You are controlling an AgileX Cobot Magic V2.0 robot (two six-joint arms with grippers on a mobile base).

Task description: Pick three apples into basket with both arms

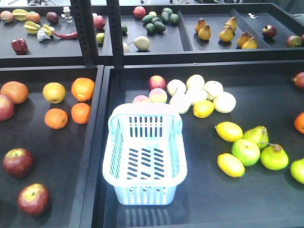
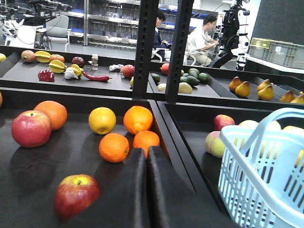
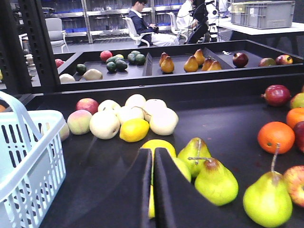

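Observation:
The pale blue basket [image 1: 142, 110] stands empty in the middle of the right tray, with a handle up. Two dark red apples [image 1: 18, 162] [image 1: 33, 199] lie in the left tray near its front. A third dark red apple [image 1: 299, 80] sits at the right edge. In the left wrist view my left gripper [image 2: 146, 151] is shut and empty. It hangs over the tray divider, with one apple [image 2: 76, 194] to its lower left and the basket [image 2: 256, 190] to its right. My right gripper [image 3: 153, 151] is shut and empty above the lemons, with the basket [image 3: 28, 156] on its left.
Oranges [image 1: 81, 89] and a pinkish apple [image 2: 31, 128] fill the back of the left tray. Pale round fruit [image 1: 195, 92], lemons [image 1: 228, 131], green apples [image 1: 245, 152] and pears [image 3: 216, 183] lie right of the basket. A raised divider [image 1: 97, 142] splits the trays. Upright posts [image 1: 88, 28] and a back shelf stand behind.

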